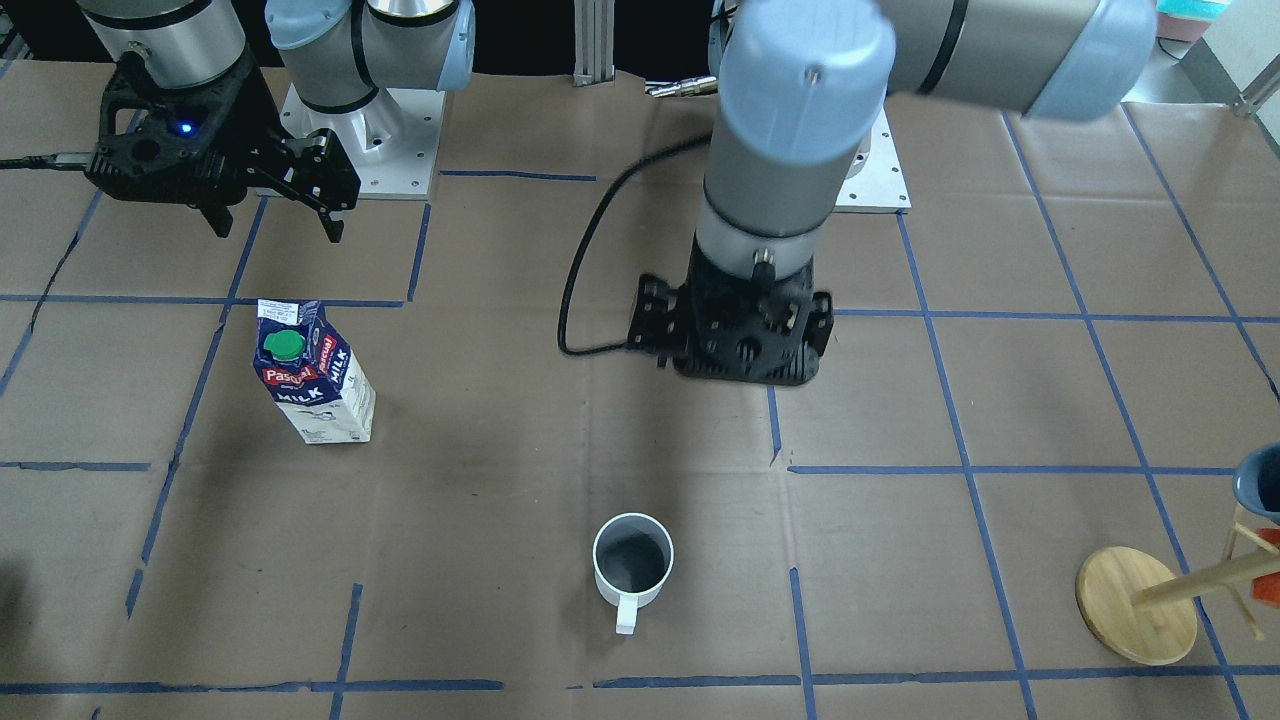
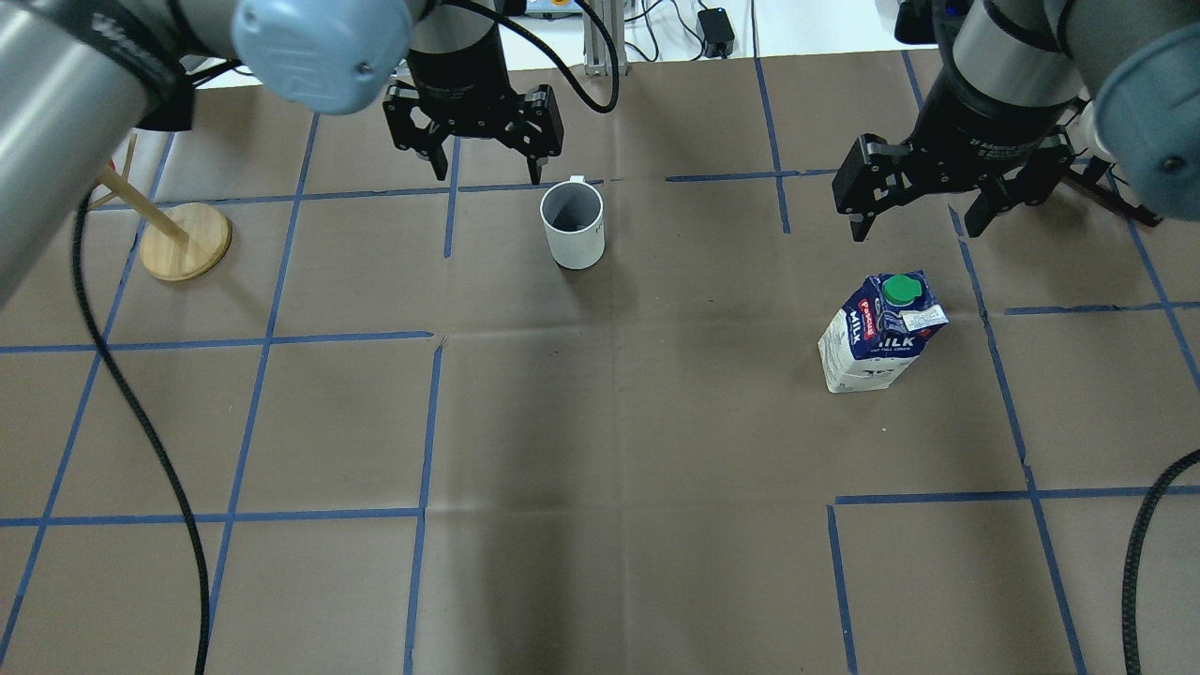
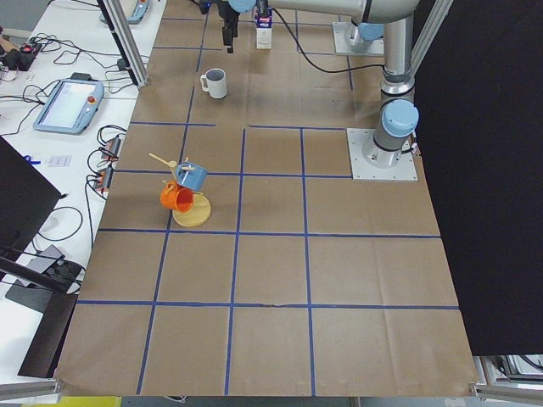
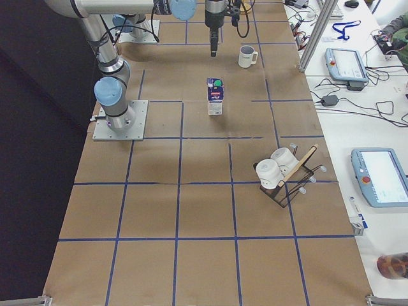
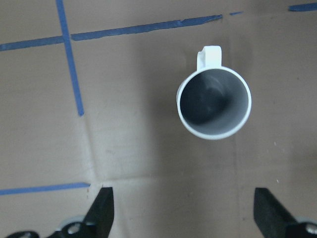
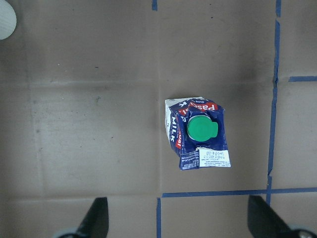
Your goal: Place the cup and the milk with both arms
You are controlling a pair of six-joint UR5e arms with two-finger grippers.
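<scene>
- The left gripper [image 2: 487, 174] is hanging above the table with its jaws spread wide, and it's gripping nothing.
- The cup [image 2: 573, 225] is standing upright below it, clear of both fingers [image 5: 102, 210]. In the left wrist view it's sitting ahead of the tips, between the two but closer to the right-hand one.
- The cup's handle is pointing away from the gripper.
- The cup is looking like smooth white ceramic, with a round rim, a grey inside and a small looped handle.
- The right gripper [image 2: 917, 231] is also hovering wide open with nothing in it.
- The milk [image 2: 881, 328] is standing upright below it, not touching. In the right wrist view it's sitting ahead of the fingers [image 6: 97, 218], roughly centred between them.
- The milk is a boxy dark blue and white cardboard carton. Its gable top is looking a bit crumpled, and it's wearing a round green cap [image 6: 200, 129].
- Everything's sitting on creased brown paper [image 2: 600, 450], which is covering the table, with blue tape lines [image 2: 281, 337] running across it in a grid.
</scene>
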